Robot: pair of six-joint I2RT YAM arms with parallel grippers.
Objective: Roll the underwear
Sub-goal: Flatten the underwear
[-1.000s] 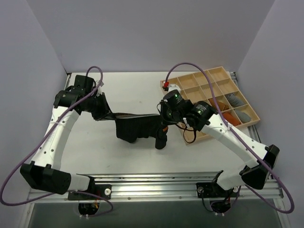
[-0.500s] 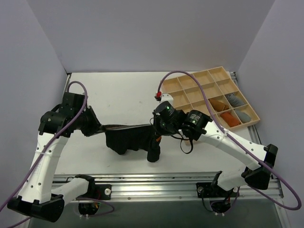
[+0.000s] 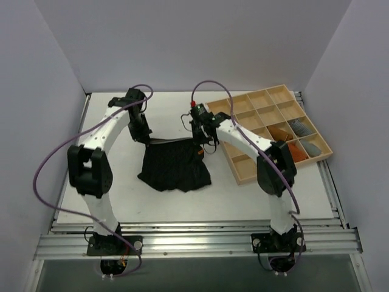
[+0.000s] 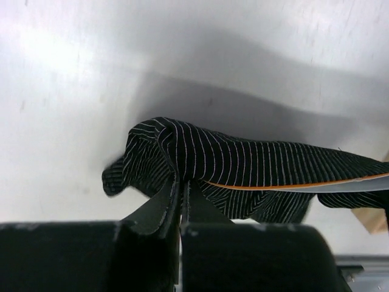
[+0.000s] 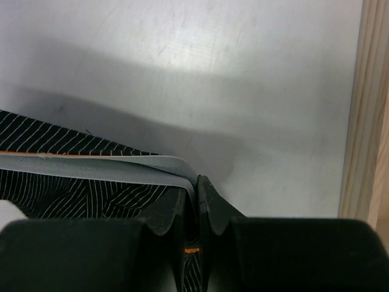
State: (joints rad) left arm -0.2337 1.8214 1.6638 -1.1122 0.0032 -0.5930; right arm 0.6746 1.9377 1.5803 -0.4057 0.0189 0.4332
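Underwear (image 3: 176,167) sits about mid-counter, at 9 o'clock from the wooden tray (image 3: 249,94). It's soft black fabric with fine white pinstripes, plus a smooth pale grey waistband with a thin orange line along it. The waistband edge runs taut between the two arms. The rest drapes toward 6 o'clock and lies a bit rumpled on the counter (image 3: 164,109).

The left fingers (image 4: 167,198) are pinched tight on the garment's 11 o'clock corner, where the cloth bunches into a little fold. The right fingers (image 5: 213,204) are clamped just as narrow on the waistband at the 1 o'clock corner.

The counter is matte white with faint scuffs, and the lifted edge casts a soft shadow on it. The tray is light wood split into square compartments, with small orange rolls (image 3: 292,149) and grey rolls (image 3: 301,128) at its 3 o'clock end. Plain pale lavender-grey walls box the counter in, and aluminium rails (image 3: 200,234) run along the 6 o'clock edge.
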